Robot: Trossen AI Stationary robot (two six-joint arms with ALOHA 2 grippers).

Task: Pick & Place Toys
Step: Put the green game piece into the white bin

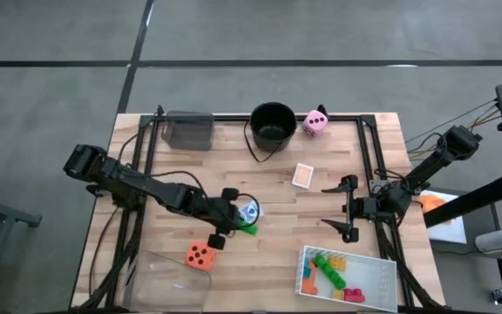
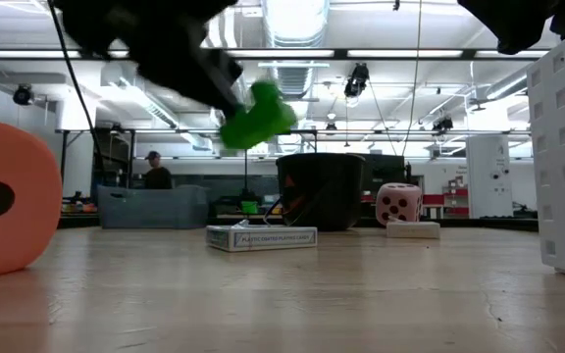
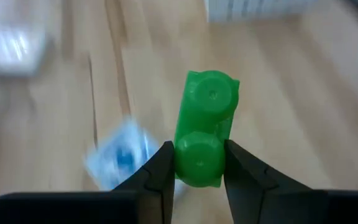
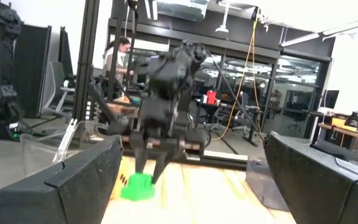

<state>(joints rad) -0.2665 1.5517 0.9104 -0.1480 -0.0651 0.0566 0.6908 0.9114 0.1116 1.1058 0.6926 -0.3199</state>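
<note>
Green brick (image 3: 204, 130) pinched in left gripper (image 3: 197, 163), long axis pointing away from the fingers. Right gripper (image 1: 338, 209) idles wide open, empty, right of centre frame.

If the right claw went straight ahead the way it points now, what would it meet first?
Probably the left claw holding the green brick, which sits straight ahead in the right wrist view; depth is unclear.

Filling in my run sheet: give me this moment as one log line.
left gripper: shut on green brick, above table | right gripper: open, empty, waiting
</note>
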